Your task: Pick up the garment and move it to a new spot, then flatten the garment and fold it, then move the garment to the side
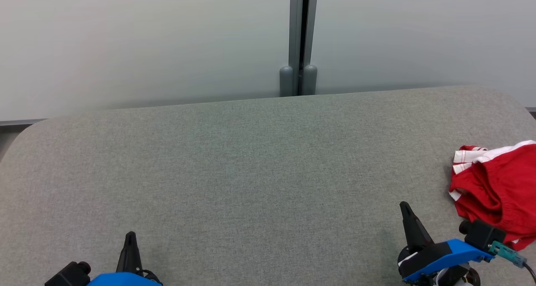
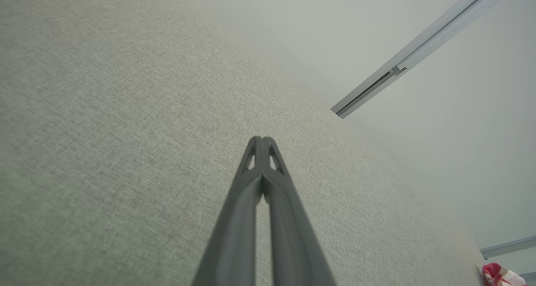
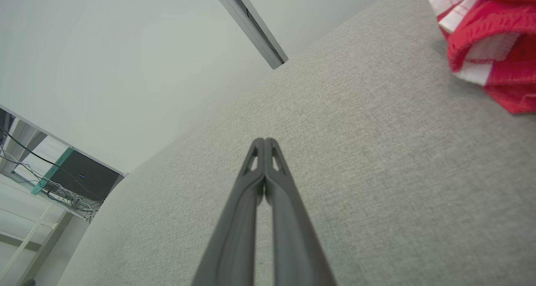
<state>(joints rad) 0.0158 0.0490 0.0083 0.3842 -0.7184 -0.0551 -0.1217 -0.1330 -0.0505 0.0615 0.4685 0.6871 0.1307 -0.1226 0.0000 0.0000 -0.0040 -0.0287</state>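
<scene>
At near left, left tool, fingers pressed together, empty, above grey desk. At near right, right tool, likewise closed on nothing. Just right of it, slightly farther, crumpled red-and-white garment at desk's right edge. Beyond, pale wall.

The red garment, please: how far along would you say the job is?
Nothing looks done: the red garment lies bunched, unfolded, at the right edge of the grey table. Nothing is in hand: left gripper and right gripper are shut, holding nothing. Pickup, flattening, folding and setting aside remain.
</scene>
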